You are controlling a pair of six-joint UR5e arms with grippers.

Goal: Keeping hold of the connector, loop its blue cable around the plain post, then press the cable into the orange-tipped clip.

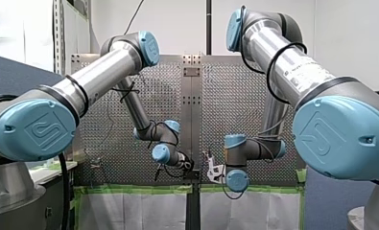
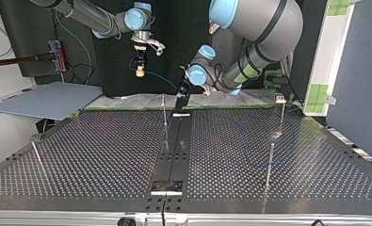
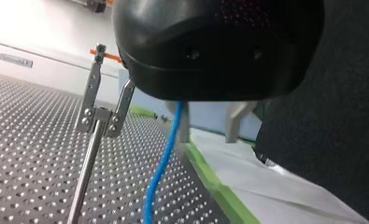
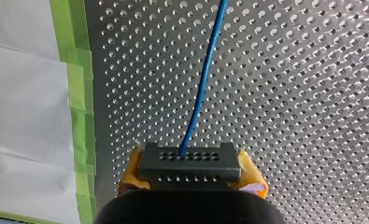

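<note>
At the top view's left, my right gripper (image 2: 139, 69) hangs over the far edge of the perforated metal table (image 2: 103, 155), its yellow pads clamped on the dark rectangular plastic connector (image 4: 189, 164). The thin blue cable (image 2: 160, 79) runs rightward to my black left gripper (image 3: 209, 133), whose metal fingers stand apart, the cable just beside one
</note>
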